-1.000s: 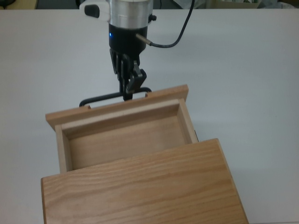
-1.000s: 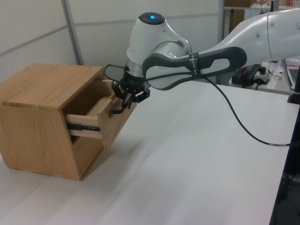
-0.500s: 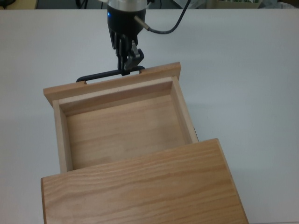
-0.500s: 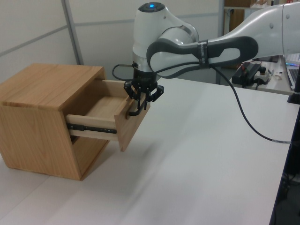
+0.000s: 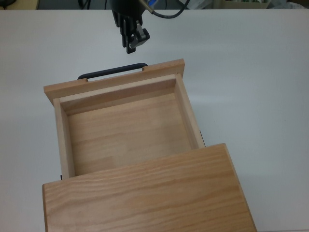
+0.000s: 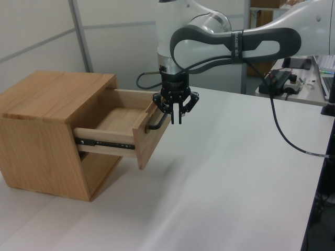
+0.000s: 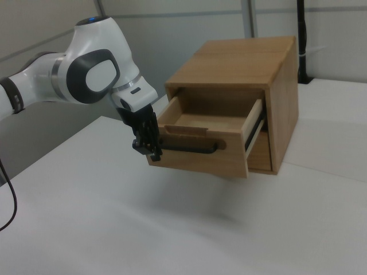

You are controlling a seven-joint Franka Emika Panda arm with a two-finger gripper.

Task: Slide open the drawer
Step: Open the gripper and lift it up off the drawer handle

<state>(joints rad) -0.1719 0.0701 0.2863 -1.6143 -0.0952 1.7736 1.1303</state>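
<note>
The drawer (image 5: 125,125) stands pulled well out, so the job looks done. The gripper (image 6: 177,111) hangs empty, fingers parted, just clear of the handle (image 5: 112,72).

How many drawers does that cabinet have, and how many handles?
1 drawer, pulled out of the cabinet and empty. 1 black handle on its front panel, beside the claw. The space below the drawer looks open in the left view; nothing else shows.
</note>
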